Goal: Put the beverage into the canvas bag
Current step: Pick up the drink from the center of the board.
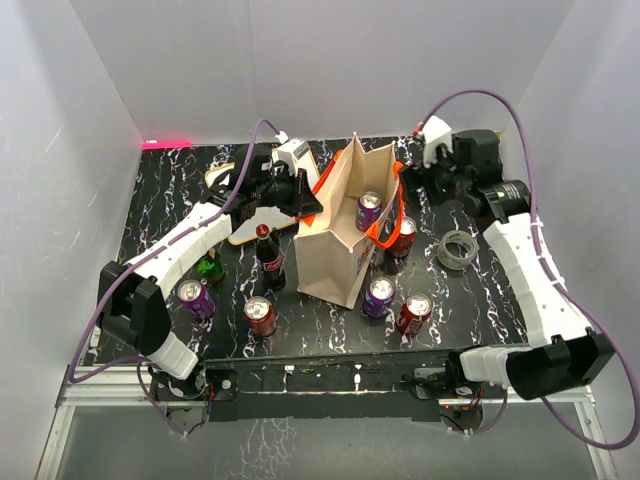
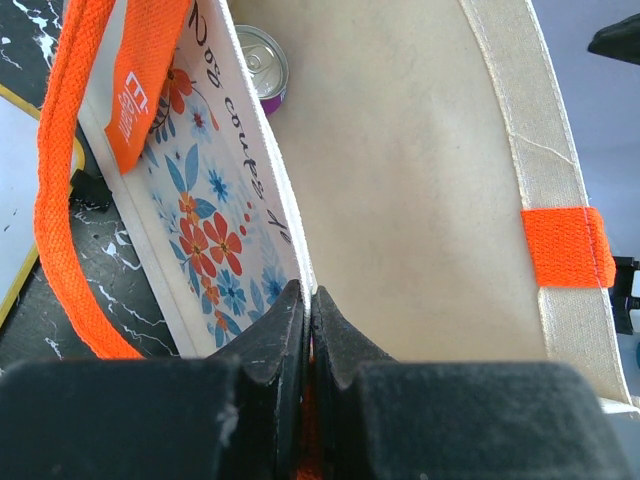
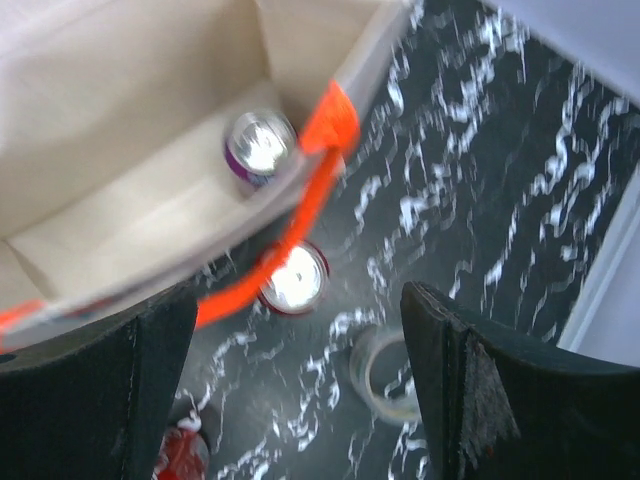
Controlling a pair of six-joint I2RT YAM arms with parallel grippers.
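Note:
The canvas bag (image 1: 338,235) stands open mid-table, beige with orange handles. A purple can (image 1: 369,210) stands inside it, also seen in the left wrist view (image 2: 262,65) and the right wrist view (image 3: 258,148). My left gripper (image 1: 305,203) is shut on the bag's left rim (image 2: 300,270) by the orange handle (image 2: 65,190) and holds it open. My right gripper (image 1: 428,172) is open and empty, above the table just right of the bag; between its fingers (image 3: 300,350) I see the tabletop and the tape roll.
A red can (image 1: 401,237) stands against the bag's right side (image 3: 293,277). A tape roll (image 1: 457,249) lies further right. In front stand a purple can (image 1: 379,296), red cans (image 1: 414,313) (image 1: 260,316), a cola bottle (image 1: 268,255), a green bottle (image 1: 210,266) and a purple can (image 1: 196,297). A white board (image 1: 252,224) lies left.

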